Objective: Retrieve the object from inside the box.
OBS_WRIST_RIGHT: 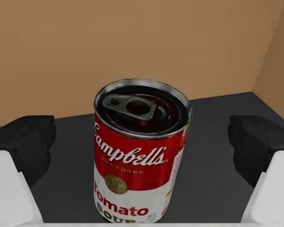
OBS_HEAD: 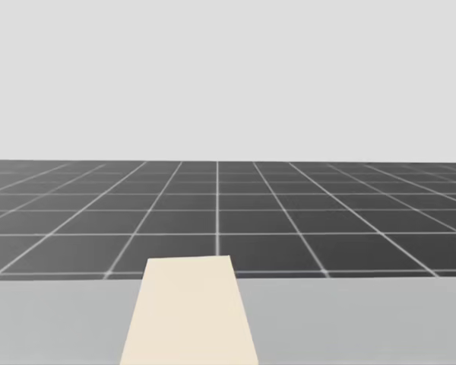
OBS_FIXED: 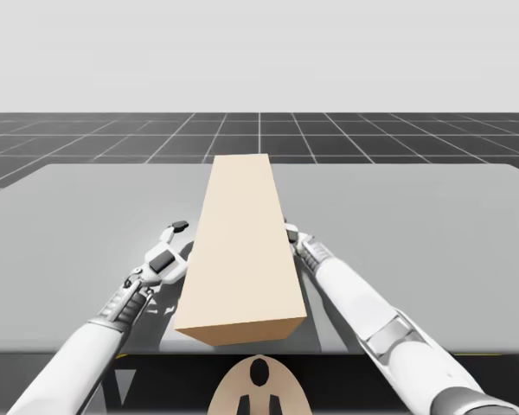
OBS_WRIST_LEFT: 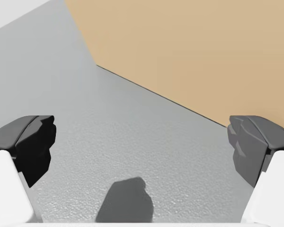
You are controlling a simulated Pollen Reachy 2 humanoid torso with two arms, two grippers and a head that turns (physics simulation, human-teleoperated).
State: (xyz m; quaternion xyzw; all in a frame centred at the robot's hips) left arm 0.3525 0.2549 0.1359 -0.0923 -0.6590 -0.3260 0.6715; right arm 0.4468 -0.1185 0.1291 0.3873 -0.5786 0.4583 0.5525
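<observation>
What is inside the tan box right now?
A red and white can stands upright on the dark floor of the box, between the open fingers of my right gripper, untouched. From above, the box's closed top covers everything inside.

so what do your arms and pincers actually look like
My left arm and right arm are smooth white tubes with grey ribbed bands near the wrists. The left pincer and right pincer each have two white fingers tipped with chunky dark grey pads.
</observation>
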